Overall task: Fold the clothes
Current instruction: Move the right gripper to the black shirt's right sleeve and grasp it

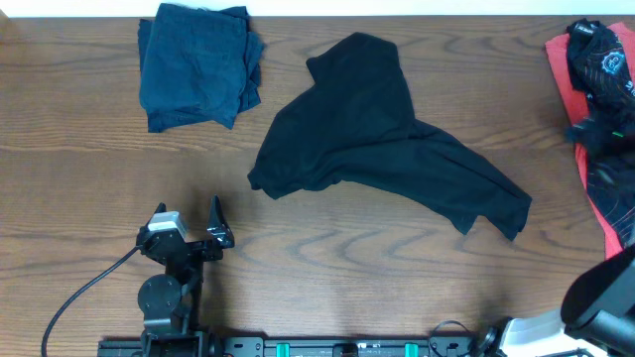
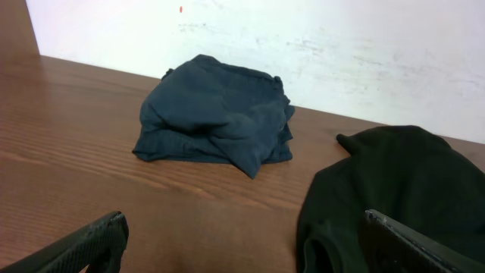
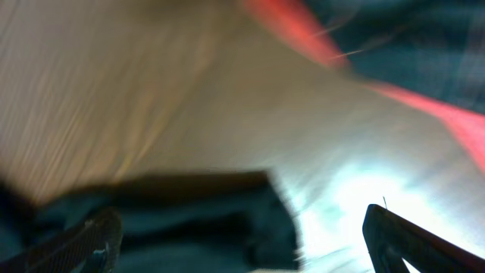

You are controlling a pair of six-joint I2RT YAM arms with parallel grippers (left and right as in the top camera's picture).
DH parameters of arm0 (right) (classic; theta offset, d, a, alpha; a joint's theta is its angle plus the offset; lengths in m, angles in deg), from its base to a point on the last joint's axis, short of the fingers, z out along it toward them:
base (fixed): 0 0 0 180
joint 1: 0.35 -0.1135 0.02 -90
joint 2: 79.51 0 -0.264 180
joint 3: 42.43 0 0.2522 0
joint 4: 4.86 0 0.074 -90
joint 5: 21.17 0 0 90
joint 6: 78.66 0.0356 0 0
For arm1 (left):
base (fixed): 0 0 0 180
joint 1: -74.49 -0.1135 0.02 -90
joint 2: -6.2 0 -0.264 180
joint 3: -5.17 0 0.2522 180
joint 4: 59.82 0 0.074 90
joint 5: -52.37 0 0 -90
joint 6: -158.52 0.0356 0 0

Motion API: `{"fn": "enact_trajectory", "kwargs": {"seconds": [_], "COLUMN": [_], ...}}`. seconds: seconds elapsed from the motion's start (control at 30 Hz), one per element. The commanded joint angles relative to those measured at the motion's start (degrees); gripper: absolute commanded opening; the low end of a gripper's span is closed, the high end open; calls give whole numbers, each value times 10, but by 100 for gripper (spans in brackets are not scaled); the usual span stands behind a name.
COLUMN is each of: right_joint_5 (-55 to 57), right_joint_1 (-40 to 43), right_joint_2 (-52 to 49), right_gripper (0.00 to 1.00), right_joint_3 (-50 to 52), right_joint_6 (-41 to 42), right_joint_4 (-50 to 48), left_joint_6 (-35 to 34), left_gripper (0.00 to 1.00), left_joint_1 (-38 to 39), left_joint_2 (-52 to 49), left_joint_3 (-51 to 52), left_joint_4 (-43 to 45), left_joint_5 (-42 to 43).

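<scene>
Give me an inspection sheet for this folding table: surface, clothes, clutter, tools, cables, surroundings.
Surface: wooden table, bare between the garments.
Job's things: folded navy shirt at the far left; black shirt crumpled mid-table; red-and-black pile at the right edge.
Clutter: nothing seen.
Tools: left tool open, empty, over bare wood; right tool open, its view blurred, red fabric nearby.
Cables: black cable trailing behind the left tool.
Surroundings: white wall behind the table.
</scene>
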Motion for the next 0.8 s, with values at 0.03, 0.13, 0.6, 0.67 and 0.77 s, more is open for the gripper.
{"fn": "enact_trajectory", "kwargs": {"seconds": [0.03, 0.13, 0.6, 0.67, 0.77], "right_joint_5": [-3, -3, 16, 14, 15], "right_joint_1": [-78, -118, -137, -137, -137], "right_joint_2": [-6, -6, -6, -6, -6], "right_gripper": [99, 99, 99, 99, 99], "right_joint_3": [-6, 8, 189, 204, 216], "right_joint_6": [-18, 16, 111, 100, 97], "right_joint_4": [18, 25, -10, -30, -42], "left_joint_6": [3, 3, 3, 3, 3], "left_gripper": [98, 98, 98, 98, 98], "left_joint_1": [-2, -2, -2, -2, -2], "left_joint_2": [0, 0, 0, 0, 0], "left_joint_3": [9, 9, 9, 9, 9], "left_joint_4": [-21, -21, -21, -21, -21], "left_joint_5": [0, -1, 0, 0, 0]}}
